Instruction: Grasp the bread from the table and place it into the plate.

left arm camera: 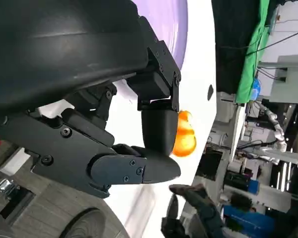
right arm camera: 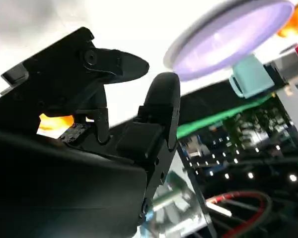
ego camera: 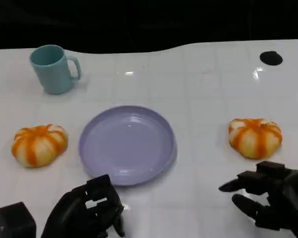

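Right bread [ego camera: 255, 137] lies long axis across table, right of plate [ego camera: 127, 144]; right hand [ego camera: 270, 195] spread, holding nothing.

The plate [ego camera: 127, 145] is sitting in the middle of the surface [ego camera: 203, 89], with one bread [ego camera: 38, 144] lying to its left and another bread [ego camera: 255, 137] to its right. The cup [ego camera: 53, 69] is standing behind the left bread.

Orange-and-cream striped bread [ego camera: 255, 137], lavender plate [ego camera: 127, 145], teal mug [ego camera: 53, 68]
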